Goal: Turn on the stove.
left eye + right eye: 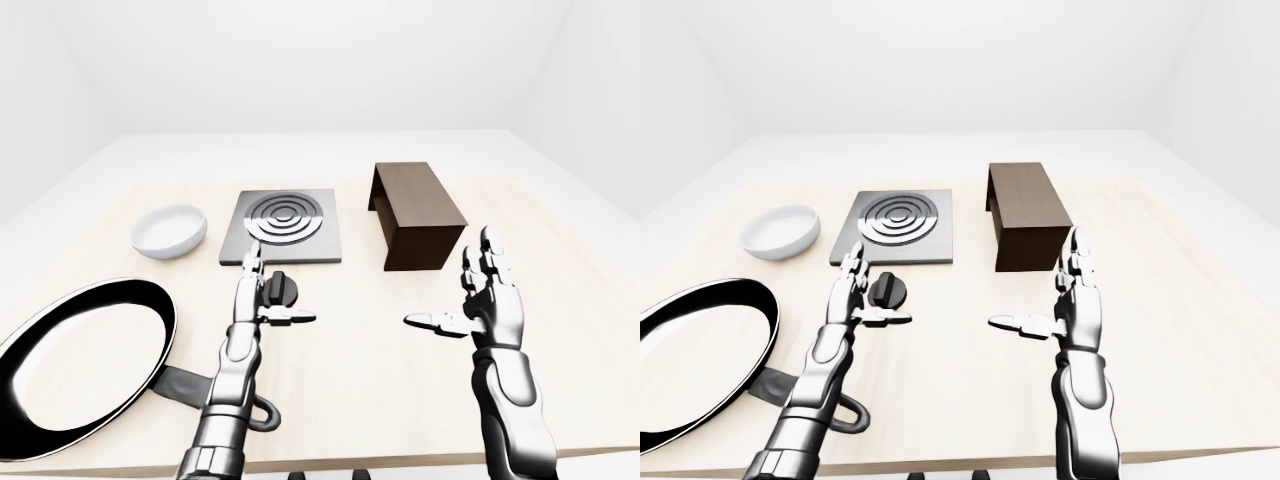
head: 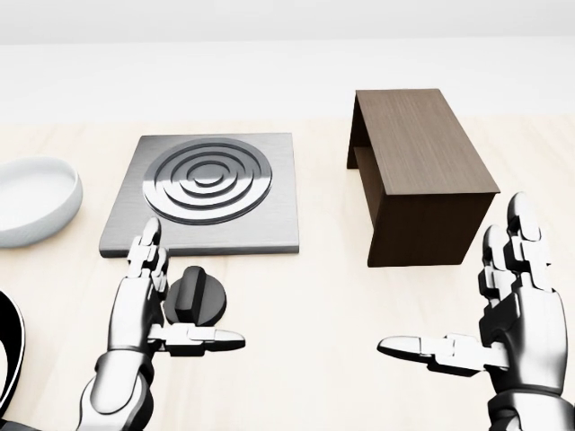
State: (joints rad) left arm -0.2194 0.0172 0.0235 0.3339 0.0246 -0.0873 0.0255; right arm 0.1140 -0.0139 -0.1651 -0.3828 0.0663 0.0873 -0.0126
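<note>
The stove [image 2: 208, 190] is a flat grey metal plate with a ringed burner, on the pale wooden table. Its black round knob [image 2: 195, 297] sits on the table just below the plate's lower edge. My left hand [image 2: 175, 310] is open beside the knob: the fingers stand upright at the knob's left and the thumb lies below it, with the knob between them. My right hand [image 2: 467, 314] is open and empty to the right, below the brown box, well apart from the knob.
A dark brown wooden box [image 2: 418, 171] stands right of the stove. A white bowl [image 1: 168, 230] lies left of it. A large black frying pan [image 1: 75, 355] lies at the lower left of the left-eye view, its handle near my left forearm.
</note>
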